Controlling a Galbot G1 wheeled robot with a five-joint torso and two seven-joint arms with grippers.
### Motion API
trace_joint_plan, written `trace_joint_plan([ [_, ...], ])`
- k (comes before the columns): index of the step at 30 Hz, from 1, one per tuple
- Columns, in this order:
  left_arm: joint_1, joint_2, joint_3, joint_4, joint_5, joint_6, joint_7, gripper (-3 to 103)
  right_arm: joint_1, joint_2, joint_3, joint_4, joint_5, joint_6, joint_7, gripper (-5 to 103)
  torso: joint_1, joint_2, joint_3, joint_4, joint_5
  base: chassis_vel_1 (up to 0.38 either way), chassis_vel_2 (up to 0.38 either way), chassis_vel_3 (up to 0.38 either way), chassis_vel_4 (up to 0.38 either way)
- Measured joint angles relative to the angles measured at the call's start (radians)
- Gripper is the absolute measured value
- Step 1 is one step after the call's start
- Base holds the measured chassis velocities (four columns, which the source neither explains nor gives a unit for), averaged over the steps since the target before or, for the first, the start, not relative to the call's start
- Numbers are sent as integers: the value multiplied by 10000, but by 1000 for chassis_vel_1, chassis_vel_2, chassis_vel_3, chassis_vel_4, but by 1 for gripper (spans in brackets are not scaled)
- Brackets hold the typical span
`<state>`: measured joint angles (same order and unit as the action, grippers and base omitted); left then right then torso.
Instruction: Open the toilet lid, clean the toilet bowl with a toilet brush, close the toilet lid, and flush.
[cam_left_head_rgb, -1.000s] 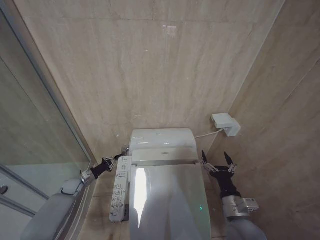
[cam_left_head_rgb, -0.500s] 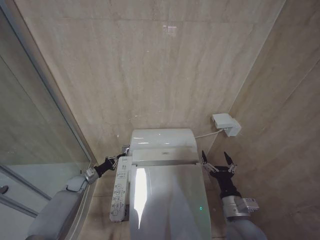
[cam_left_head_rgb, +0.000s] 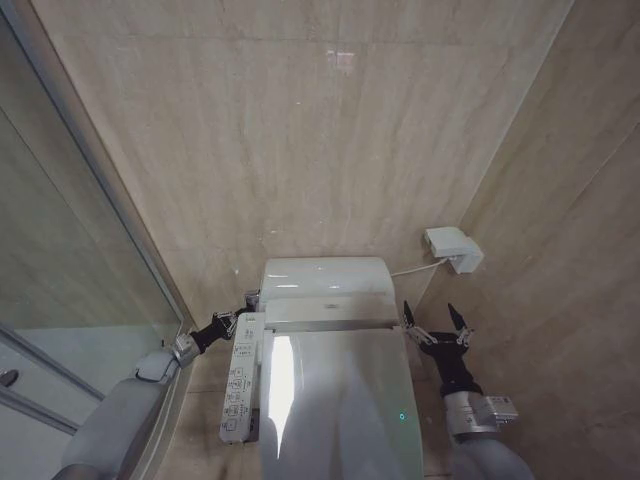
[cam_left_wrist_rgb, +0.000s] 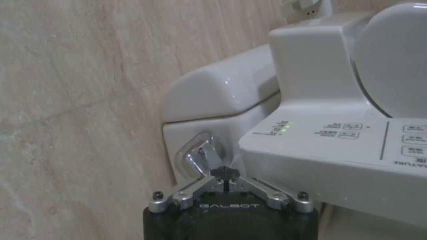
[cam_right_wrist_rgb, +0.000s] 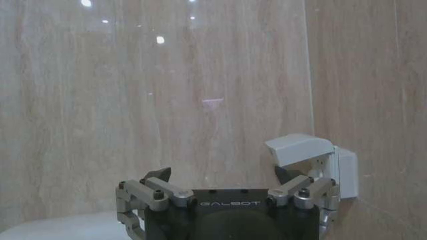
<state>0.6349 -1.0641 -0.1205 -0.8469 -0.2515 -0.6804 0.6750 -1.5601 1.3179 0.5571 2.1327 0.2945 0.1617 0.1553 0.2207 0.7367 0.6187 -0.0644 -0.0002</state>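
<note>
Reaching in at the far left of the toilet, our left gripper (cam_left_wrist_rgb: 225, 176) has crept closer to the chrome flush lever (cam_left_wrist_rgb: 200, 156) over the last second; in the head view it now sits right at the tank's (cam_left_head_rgb: 322, 272) left side, past the far end of the control panel (cam_left_head_rgb: 240, 380). From the left wrist view its fingers are pinched together with the tips right at the lever, probably touching, though we can't be sure from this angle.

The lid (cam_left_head_rgb: 335, 400) is down flat over the bowl, so we reckon the opening, scrubbing and closing are behind us and only the flush is left. That left arm creeping in fits that.

Our right gripper (cam_left_head_rgb: 433, 322) hangs spread wide and empty just right of the toilet, near the lid hinge, doing nothing.

Writing we can read: "GALBOT" on both gripper bodies. The panel has rows of buttons with small print too tiny to read, plus green indicator lights (cam_left_wrist_rgb: 283, 128) lit near its far end. A white wall box (cam_left_head_rgb: 451, 248) with a cable sits on the right wall.
</note>
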Motion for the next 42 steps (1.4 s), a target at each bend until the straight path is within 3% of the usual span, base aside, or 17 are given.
trace_joint_plan([
  [16, -67, -37, -275, 299, 169, -6, 13, 0, 0, 0, 0, 0, 0, 0, 0, 100, 0, 0, 0, 10, 3, 0, 0, 0, 0],
  [42, -42, -49, -336, 238, 170, 3, 5, 0, 0, 0, 0, 0, 0, 0, 0, 100, 0, 1, -1, 0, 0, 0, 0, 0, 0],
])
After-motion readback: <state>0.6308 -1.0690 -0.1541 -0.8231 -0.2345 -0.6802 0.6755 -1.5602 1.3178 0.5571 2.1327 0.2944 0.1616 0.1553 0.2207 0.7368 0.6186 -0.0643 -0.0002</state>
